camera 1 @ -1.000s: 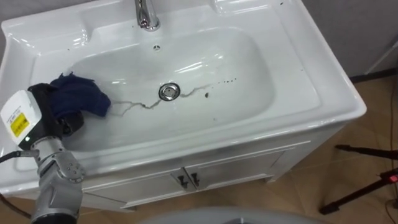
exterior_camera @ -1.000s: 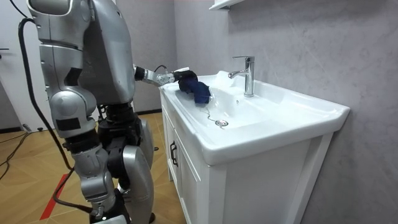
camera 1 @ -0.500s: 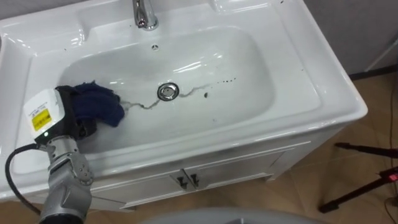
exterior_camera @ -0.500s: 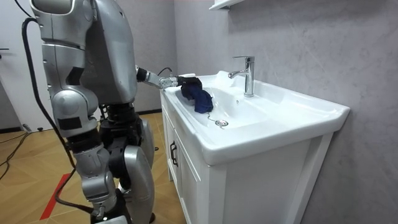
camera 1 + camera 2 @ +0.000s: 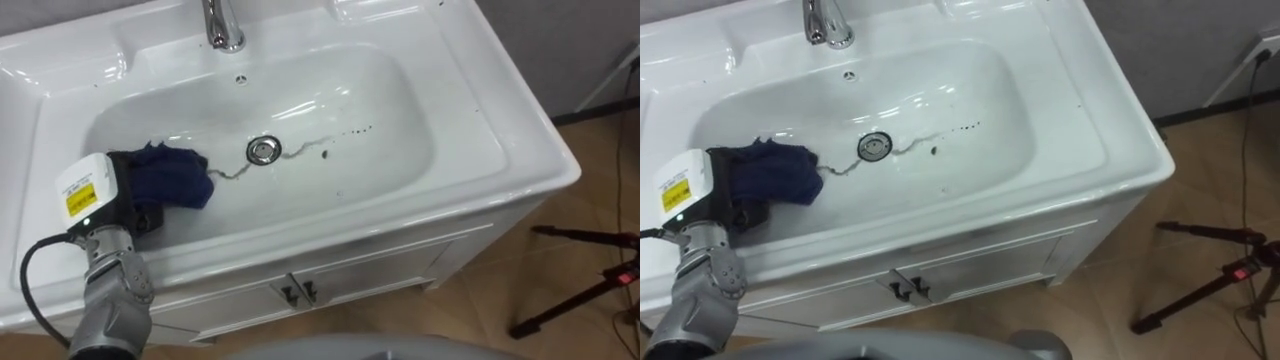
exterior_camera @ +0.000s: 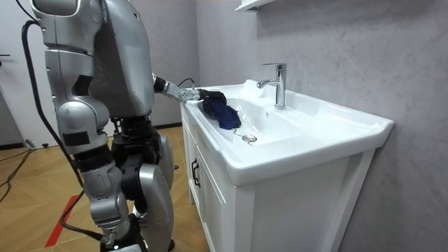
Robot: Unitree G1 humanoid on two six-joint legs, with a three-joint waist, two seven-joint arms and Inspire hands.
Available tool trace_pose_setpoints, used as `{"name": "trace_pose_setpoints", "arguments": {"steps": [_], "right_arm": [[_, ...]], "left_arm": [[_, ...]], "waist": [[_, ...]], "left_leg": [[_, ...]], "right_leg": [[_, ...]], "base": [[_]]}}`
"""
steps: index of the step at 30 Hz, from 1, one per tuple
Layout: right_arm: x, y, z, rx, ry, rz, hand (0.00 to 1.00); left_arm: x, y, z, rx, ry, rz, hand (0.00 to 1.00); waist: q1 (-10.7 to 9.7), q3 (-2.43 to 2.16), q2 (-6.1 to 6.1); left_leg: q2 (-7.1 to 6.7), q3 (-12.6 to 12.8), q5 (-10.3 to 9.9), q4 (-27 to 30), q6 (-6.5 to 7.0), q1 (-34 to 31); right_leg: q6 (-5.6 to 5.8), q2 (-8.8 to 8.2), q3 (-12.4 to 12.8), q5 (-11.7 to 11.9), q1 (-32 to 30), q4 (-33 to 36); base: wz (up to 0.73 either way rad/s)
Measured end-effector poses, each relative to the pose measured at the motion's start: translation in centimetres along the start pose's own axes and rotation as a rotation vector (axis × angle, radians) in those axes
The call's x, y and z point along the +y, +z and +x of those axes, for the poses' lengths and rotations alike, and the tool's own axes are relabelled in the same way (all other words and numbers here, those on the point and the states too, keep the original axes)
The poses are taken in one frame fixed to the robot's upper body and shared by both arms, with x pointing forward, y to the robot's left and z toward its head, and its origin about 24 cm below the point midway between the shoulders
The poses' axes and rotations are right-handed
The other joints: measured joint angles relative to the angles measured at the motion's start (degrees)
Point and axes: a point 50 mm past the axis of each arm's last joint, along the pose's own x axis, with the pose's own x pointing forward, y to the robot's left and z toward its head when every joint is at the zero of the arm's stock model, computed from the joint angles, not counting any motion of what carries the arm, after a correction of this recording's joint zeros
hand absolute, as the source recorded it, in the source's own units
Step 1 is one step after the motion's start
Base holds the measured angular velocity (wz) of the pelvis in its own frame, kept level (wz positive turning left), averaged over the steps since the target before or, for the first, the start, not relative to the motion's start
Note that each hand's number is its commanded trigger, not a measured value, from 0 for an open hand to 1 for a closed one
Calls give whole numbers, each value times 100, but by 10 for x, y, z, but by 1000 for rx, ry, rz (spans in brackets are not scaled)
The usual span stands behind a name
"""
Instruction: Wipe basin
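Left eye view: left hand (image 5: 128, 205), fingers clamped round the blue cloth (image 5: 175, 178), has dragged it along the basin (image 5: 400, 110) floor toward the drain (image 5: 263, 150). The dark streak (image 5: 325, 153) beyond is still unwiped.

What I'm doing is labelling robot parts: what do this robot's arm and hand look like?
The left hand is black, with a white box bearing a yellow label on its back. The left forearm is silver-grey with a jointed wrist, and a dark cable loops beside it.
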Motion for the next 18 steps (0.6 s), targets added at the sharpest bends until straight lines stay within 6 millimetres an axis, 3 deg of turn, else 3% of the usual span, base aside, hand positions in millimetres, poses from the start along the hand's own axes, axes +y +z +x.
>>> {"name": "trace_pose_setpoints", "arguments": {"steps": [1,7,18], "right_arm": [[-1,0,0,3,0,1,0],[0,-4,0,33,24,2,0],[-1,-6,-1,63,29,-8,0]], "left_arm": [[-1,-1,0,3,-10,5,100],[-11,-5,4,30,-70,21,100],[-18,-5,8,45,-162,25,100]], "waist": [[2,12,-22],[-8,-20,34],[-110,-53,6]], "left_leg": [[0,24,0,0,0,4],[2,93,0,-2,0,94],[0,107,0,-3,0,174]], "right_leg": [[0,4,31,0,2,11],[-9,15,112,-17,-1,67],[-10,13,140,-29,9,126]], "base": [[-11],[-7],[-1]]}}
